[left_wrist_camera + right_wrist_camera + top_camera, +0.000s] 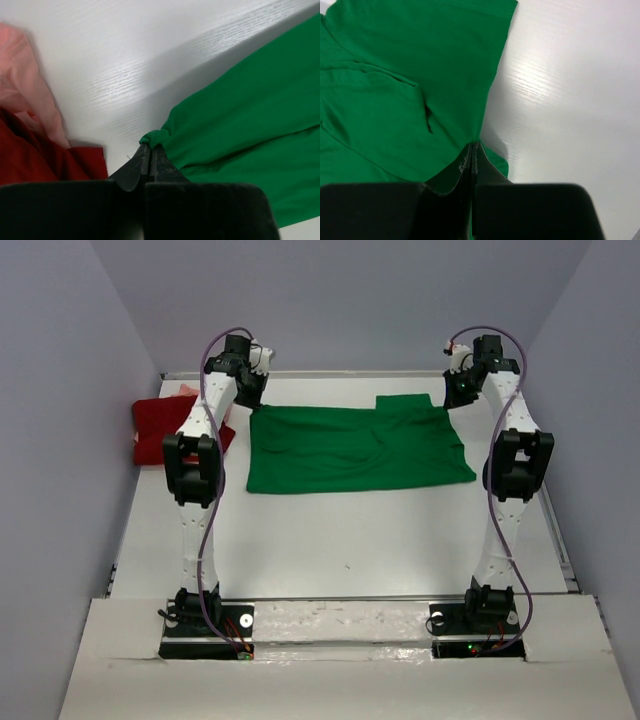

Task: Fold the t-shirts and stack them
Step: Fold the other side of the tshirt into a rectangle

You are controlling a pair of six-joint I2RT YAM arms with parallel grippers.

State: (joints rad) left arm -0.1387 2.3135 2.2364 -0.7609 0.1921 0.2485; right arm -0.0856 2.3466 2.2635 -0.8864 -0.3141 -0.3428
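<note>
**Condition.** The bright green cloth t-shirt [350, 450] lies spread on the white surface [330, 540], at its far middle. The left gripper [150, 149] is fully closed on a small bunched tuck of cloth at the shirt's far left corner. The right gripper [472, 146] is fully closed on the cloth edge at the far right corner, below the sleeve.

**Hazards.**
1. Slip. Each gripper holds only a narrow pinch of cloth. A fast pull toward the near hem could draw a corner out, and the fold would collapse on one side.
2. Skew. If the arms travel unevenly, the far edge will probably land crooked on the near edge.
3. Trapped crease. A pleat runs through the cloth near the right gripper and may be folded in.
4. Snag. The crumpled dark red t-shirt [40, 162] and the pale salmon-pink t-shirt [25, 90] lie just beside the left gripper. A leftward swing could drag them.
</note>
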